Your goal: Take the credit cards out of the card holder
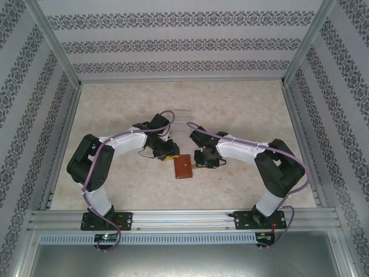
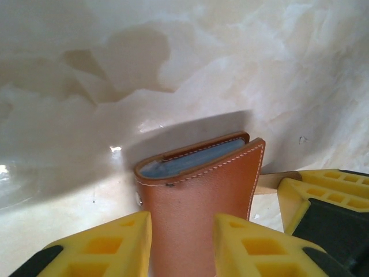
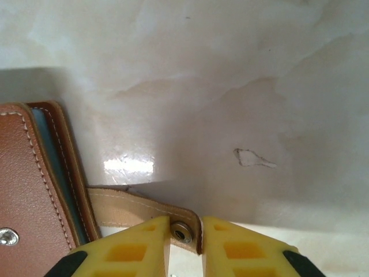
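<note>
the brown card holder [image 1: 183, 167] lies folded on the marble worktop [image 1: 115, 109], a little toward 6 o'clock from its middle. the left hand [image 2: 181, 242], at the holder's 10 o'clock, hangs over it with jaws partly apart, gripping nothing. the right hand [image 3: 185, 225], at its 3 o'clock, is partly open at the snap tab [image 3: 132, 202], not yet gripping it.
</note>
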Controlling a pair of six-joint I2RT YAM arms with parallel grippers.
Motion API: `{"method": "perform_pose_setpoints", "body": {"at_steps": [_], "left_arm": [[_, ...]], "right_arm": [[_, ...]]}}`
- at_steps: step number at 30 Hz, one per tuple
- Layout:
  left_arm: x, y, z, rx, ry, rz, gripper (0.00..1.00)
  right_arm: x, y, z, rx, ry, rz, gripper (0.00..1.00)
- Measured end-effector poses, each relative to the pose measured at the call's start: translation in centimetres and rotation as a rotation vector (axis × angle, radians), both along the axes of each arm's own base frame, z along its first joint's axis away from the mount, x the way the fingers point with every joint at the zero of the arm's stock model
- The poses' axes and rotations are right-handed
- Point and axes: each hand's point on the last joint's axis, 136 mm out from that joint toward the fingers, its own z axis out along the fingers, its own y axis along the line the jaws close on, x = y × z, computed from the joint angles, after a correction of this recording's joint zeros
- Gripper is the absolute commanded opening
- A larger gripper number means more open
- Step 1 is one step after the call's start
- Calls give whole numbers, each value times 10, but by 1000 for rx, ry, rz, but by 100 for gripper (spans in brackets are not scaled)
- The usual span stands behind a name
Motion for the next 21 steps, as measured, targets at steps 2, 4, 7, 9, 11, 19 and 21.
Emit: {"method": "perform_pose_setpoints", "body": {"at_steps": [2, 4, 7, 9, 11, 19, 21], "left_arm": [[-2, -2, 2, 24, -5, -11, 38], [-4, -6, 5, 41, -13, -26, 38], [-6, -9, 7, 60, -20, -38, 39], [-9, -10, 7, 73, -22, -47, 39], [-11, -10, 7, 88, -21, -51, 39], [-11, -18, 13, 138, -41, -73, 45], [-12, -18, 12, 155, -39, -79, 48]], "right_arm": [[-1, 0, 0, 11, -4, 4, 33], [0, -2, -1, 17, -6, 3, 35], [0, -4, -3, 24, -4, -6, 34], [0, -6, -4, 30, -3, -10, 31], [1, -6, -4, 42, -7, -9, 28], [0, 2, 2, 153, -28, -6, 25], [-1, 5, 0, 177, -23, -6, 23]]}}
